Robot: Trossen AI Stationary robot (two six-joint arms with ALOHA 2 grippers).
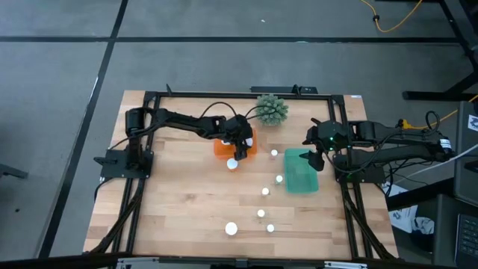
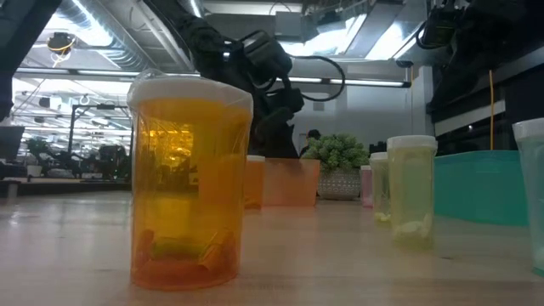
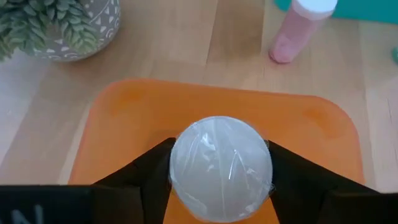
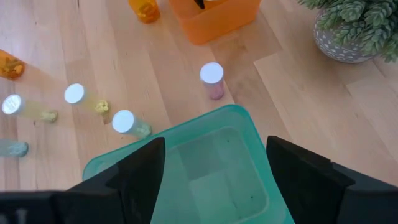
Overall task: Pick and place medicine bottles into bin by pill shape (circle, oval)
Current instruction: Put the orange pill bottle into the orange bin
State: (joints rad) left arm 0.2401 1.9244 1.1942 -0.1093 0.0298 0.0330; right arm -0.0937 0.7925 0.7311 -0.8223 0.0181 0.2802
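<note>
My left gripper (image 1: 239,143) is over the orange tray (image 1: 222,147) and opening around a bottle with a white round cap (image 3: 221,168). Another orange bottle (image 1: 232,164) stands on the table just at the tray's near side. My right gripper (image 1: 317,155) hangs open and empty over the far end of the teal tray (image 1: 301,173), its fingers (image 4: 144,174) apart on either side of the tray's inside (image 4: 214,180). Several more white-capped bottles stand on the table, among them a pink one (image 4: 212,79) between the two trays. My left gripper is letting go of the bottle between its two fingers (image 3: 155,177), one on each side just below the cap's rim (image 3: 177,180). The fingers come from above, pointing down. The bottle stands upright over the orange tray's floor (image 3: 124,118); I cannot tell whether its bottom rests there.
A spiky green plant in a grey pot (image 1: 272,109) stands behind the trays. Loose bottles (image 1: 265,192) run in a line from the table's middle toward the near edge, a wide one (image 1: 231,229) among them. Bare wood (image 1: 172,194) lies at the near left.
</note>
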